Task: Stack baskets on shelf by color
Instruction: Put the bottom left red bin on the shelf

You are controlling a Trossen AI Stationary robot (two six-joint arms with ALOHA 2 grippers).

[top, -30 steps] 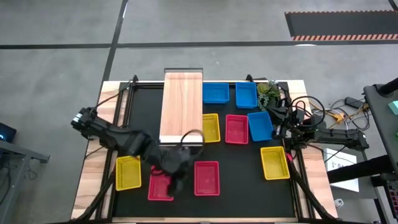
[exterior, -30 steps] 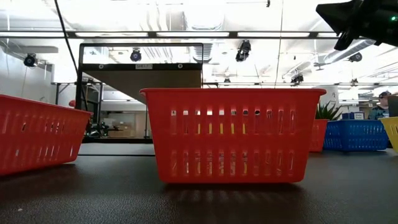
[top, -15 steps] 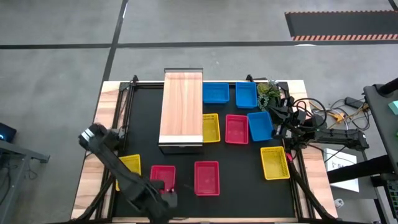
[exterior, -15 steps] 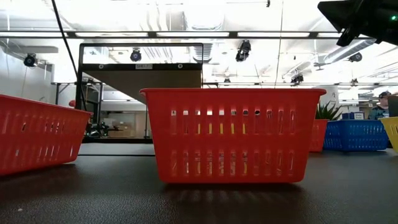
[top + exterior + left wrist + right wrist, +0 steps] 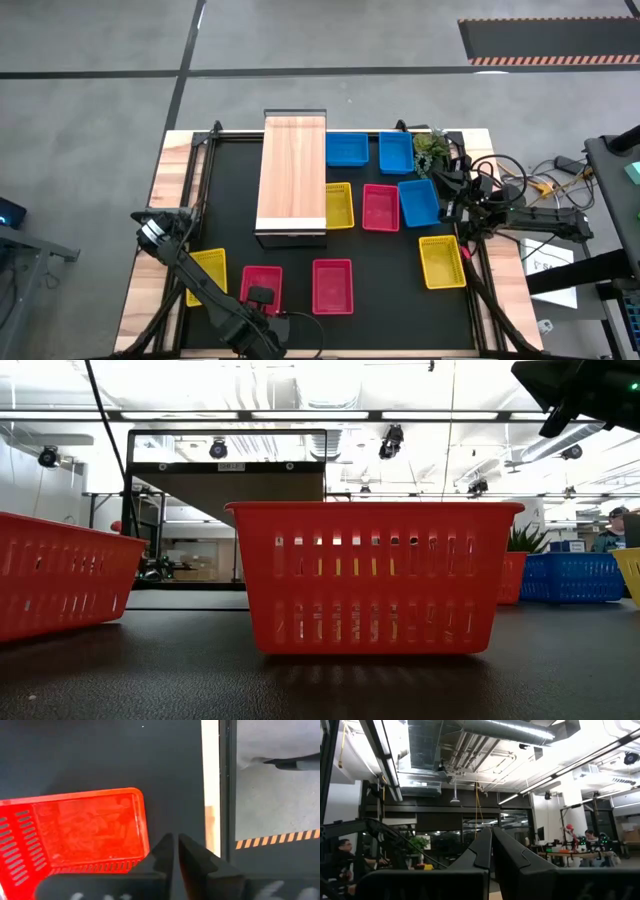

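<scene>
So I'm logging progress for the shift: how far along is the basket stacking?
Nothing looks done: the shelf top is bare and all nine baskets sit singly on the black tabletop. In hand: nothing. The left gripper, jaws shut and empty, hovers beside a red basket near the front edge; the right gripper waits shut at the right side. All three colour stacks remain to be made.

No text, label, brand or number can be read anywhere. A small light tag on the dark panel [image 5: 228, 465] behind the red basket [image 5: 373, 575] carries marks too small to make out.
</scene>
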